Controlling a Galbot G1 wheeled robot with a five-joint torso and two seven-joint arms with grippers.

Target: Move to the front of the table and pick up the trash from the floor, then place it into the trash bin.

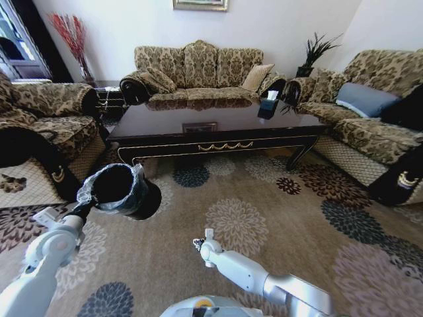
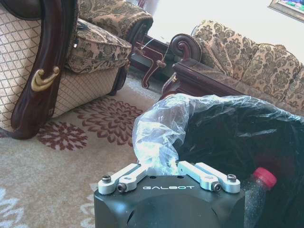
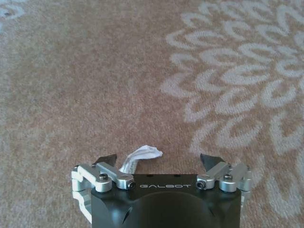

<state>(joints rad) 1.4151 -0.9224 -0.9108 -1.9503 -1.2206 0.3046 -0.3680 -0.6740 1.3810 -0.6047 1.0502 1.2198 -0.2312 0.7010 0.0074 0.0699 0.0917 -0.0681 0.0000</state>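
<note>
- My left hand (image 2: 168, 167) is pressed together on the plastic liner at the rim of the trash bin (image 1: 122, 191), pinching the crinkly bag and holding the bin tilted above the floor (image 1: 277, 218) to my left.
- In the left wrist view the bin's black inside (image 2: 237, 137) opens before me, and a bottle with a red cap (image 2: 259, 190) lies in it.
- My right hand (image 3: 159, 161) hangs low over the tan carpet with its fingers (image 3: 105, 159) spread wide apart.
- A small crumpled white scrap of trash (image 3: 140, 156) sits between those spread fingers, closer to one of them; I cannot tell whether it touches the hand or lies on the carpet below.
- In the head view the right hand (image 1: 201, 243) is in front of my base, beside a cream flower medallion (image 1: 238, 224).
- The dark glossy surface (image 1: 218, 122) stands ahead of me across the carpet, with a sofa (image 1: 198, 69) behind it and armchairs at either side.
- A dark tissue box (image 1: 268, 105) stands on that surface toward its right end.
</note>
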